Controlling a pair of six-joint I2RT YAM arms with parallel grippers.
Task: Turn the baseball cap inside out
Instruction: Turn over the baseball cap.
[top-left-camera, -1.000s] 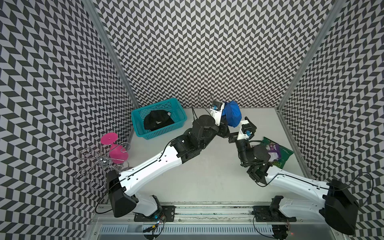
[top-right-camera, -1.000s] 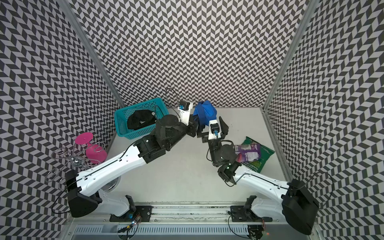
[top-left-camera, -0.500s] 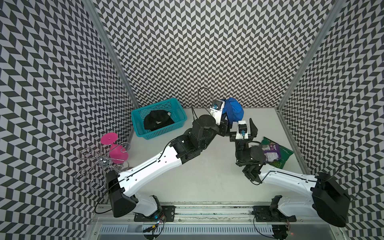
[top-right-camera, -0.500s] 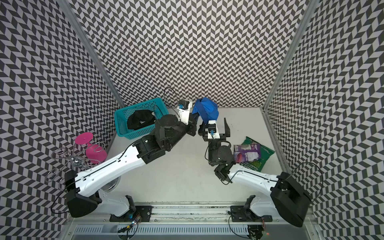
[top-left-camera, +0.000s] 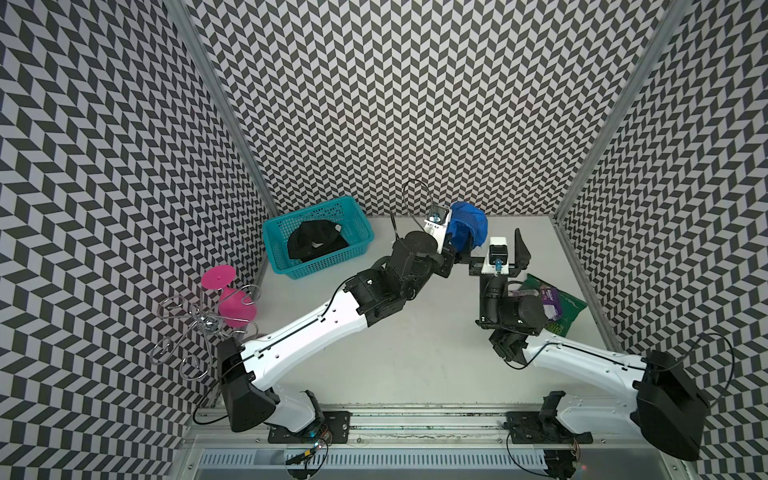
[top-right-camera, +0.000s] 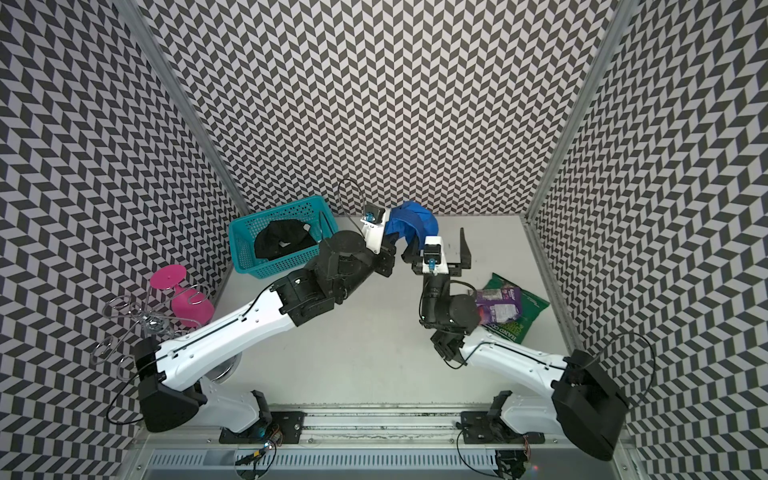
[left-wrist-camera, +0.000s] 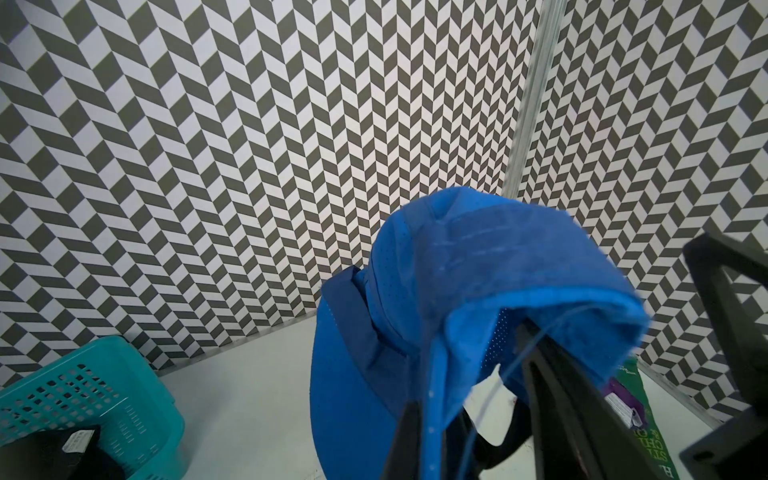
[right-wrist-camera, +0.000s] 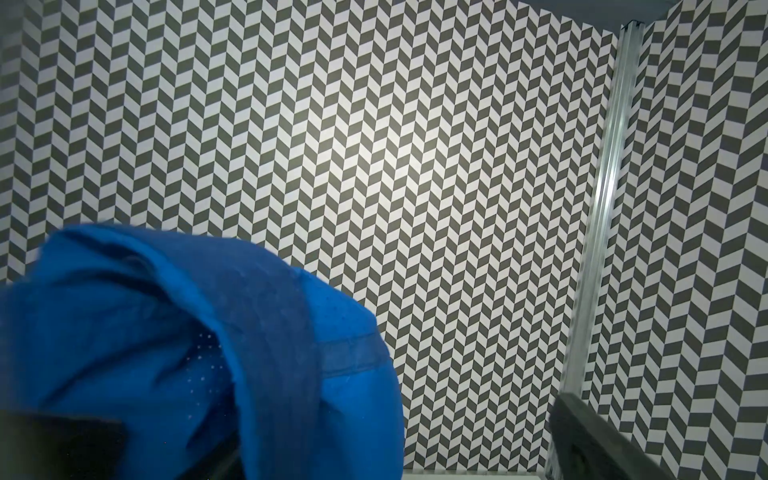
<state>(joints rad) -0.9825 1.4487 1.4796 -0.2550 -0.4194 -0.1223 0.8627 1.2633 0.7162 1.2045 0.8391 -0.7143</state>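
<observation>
We pinch the blue baseball cap (top-left-camera: 468, 224) in our closed left gripper (top-left-camera: 456, 249), lifted above the table's (top-left-camera: 415, 357) far middle. Our right gripper (top-left-camera: 495, 243) gapes wide, one finger under the cap.

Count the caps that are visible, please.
2: a blue cap clamped in the left pincer, and a black cap, crumpled, inside the teal basket. More could lie under it.

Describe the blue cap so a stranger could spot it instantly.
Find the teal plastic basket by the back wall. Beside it, a blue fabric baseball cap hangs in the air, pinched in the left gripper's shut jaws. Unlike the black fabric item inside the basket, it is bright blue and lifted.
</observation>
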